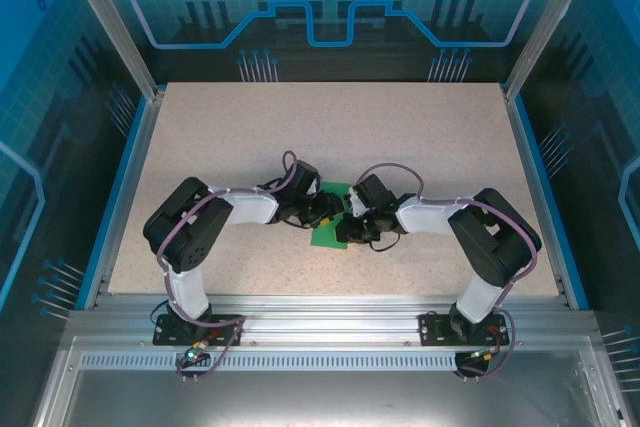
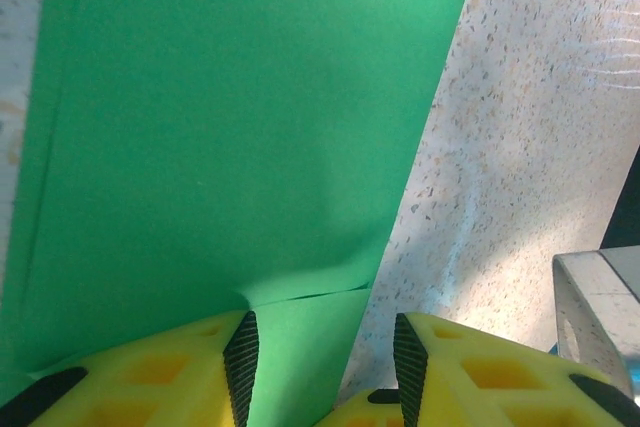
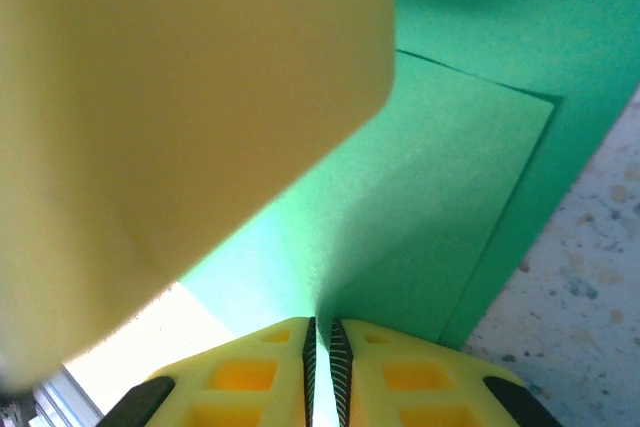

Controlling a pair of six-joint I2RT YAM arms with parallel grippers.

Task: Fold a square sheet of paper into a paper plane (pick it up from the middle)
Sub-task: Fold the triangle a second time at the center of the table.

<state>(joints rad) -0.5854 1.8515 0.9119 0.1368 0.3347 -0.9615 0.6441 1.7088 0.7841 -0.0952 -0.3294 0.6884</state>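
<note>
A speckled beige surface [image 1: 400, 137] lies inside a blue-lit enclosure. At its middle, between the two arms, sits the square sheet of paper [image 1: 328, 235], folded into overlapping layers, its long axis running roughly from near to far. The left end effector [image 2: 320, 337] stands partly open over the sheet's edge. The right end effector [image 3: 321, 332] is nearly closed over the sheet.
</note>
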